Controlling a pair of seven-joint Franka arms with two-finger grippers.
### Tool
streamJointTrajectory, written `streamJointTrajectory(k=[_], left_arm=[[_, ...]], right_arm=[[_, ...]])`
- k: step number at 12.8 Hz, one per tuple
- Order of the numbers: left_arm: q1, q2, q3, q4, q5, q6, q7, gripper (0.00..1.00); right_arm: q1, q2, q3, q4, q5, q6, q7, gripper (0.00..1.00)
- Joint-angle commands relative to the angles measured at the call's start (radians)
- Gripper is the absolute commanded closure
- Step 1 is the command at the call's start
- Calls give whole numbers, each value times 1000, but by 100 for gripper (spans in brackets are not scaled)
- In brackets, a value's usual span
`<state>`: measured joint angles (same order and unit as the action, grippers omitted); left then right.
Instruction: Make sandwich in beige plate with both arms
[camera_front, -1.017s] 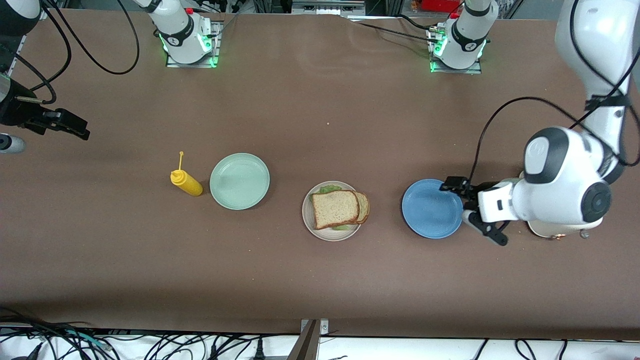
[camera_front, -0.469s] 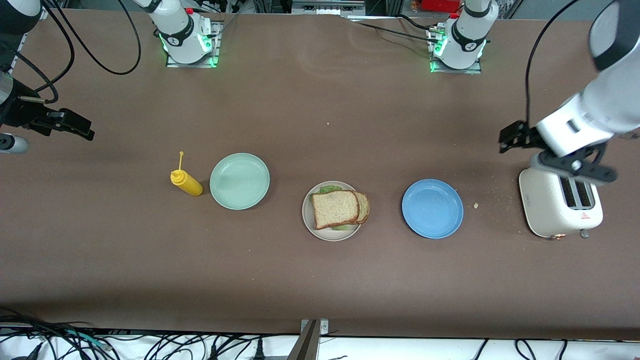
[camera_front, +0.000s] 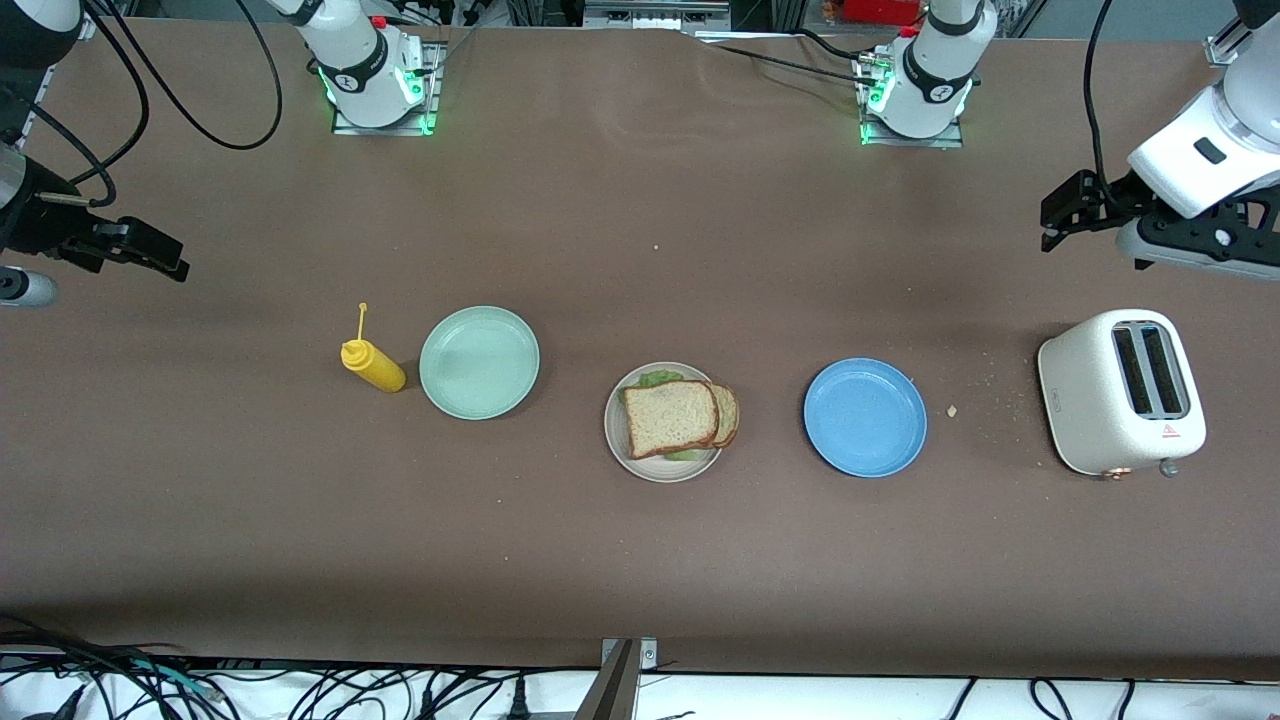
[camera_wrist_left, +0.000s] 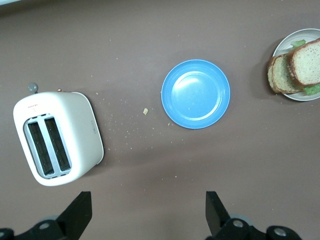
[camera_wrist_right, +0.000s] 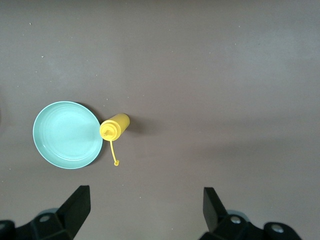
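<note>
The sandwich lies on the beige plate in the middle of the table. A square brown slice is on top, a second slice sticks out from under it toward the left arm's end, and green lettuce peeks out at the edges. In the left wrist view the sandwich and the beige plate sit at the frame's edge. My left gripper hangs open and empty over bare table beside the toaster. My right gripper waits open and empty over the right arm's end of the table.
An empty blue plate lies between the sandwich and a white toaster, with crumbs scattered between those two. On the sandwich's other flank are an empty mint-green plate and a yellow squeeze bottle.
My left arm has lifted away from the blue plate's edge and swung back toward its end of the table, uncovering the toaster. The right arm has barely moved.
</note>
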<state>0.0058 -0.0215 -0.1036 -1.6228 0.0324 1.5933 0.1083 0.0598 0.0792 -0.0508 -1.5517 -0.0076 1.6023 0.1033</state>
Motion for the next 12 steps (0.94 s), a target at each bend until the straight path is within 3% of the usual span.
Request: streamJointTrajectory(k=[1,4,12], left_arm=[[-20,-26,28,-34,6,-12,2,0],[-26,-23,74,-26,-63,-29,1,0],[-24,-8,64,-22,-51,-41,-7,0]], right_arm=[[2,8,-3,22,15,-5,-14,0],[2,8,-3,22,15,-4,-14,0],[2,8,-3,22,15,-5,-14,0]])
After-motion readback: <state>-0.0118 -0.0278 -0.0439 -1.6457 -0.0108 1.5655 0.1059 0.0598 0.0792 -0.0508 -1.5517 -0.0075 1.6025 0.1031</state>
